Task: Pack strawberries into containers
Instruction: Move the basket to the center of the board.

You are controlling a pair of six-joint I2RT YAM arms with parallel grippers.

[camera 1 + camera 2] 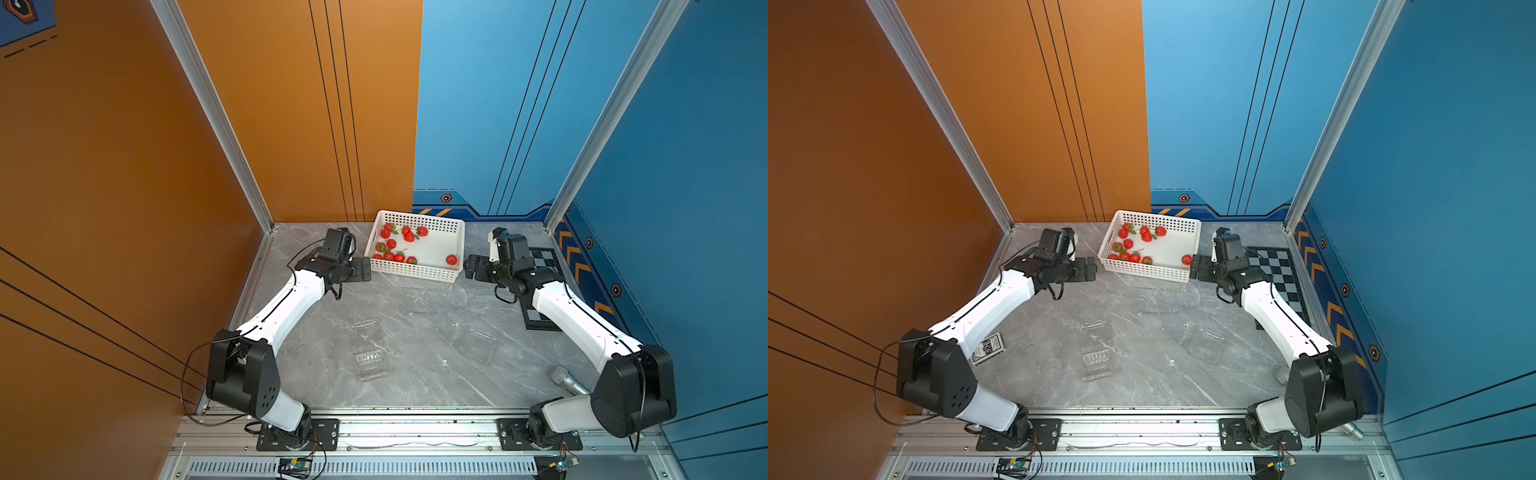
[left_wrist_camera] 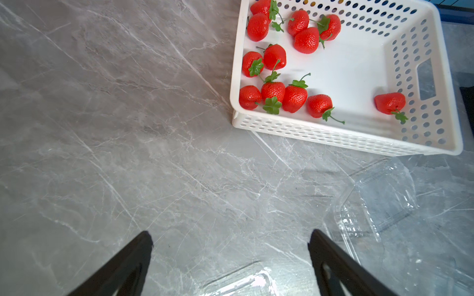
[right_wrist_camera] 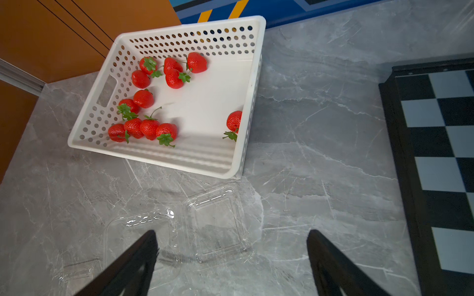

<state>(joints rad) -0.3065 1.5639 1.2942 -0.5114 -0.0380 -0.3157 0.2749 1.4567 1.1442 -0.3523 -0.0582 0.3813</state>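
Both agape, empty: left hand (image 2: 230,235), right hand (image 3: 232,234), either side of basket (image 1: 415,274); chessboard (image 1: 1277,270) nearby.

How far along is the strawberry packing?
Done: nothing packed. All twelve strawberries sit in the white perforated basket; the clear clamshell containers on the marble table hold no berries.
In hand: nothing. The left tool and right tool are open and empty, on either side of the basket.
Left: move every berry into the containers.
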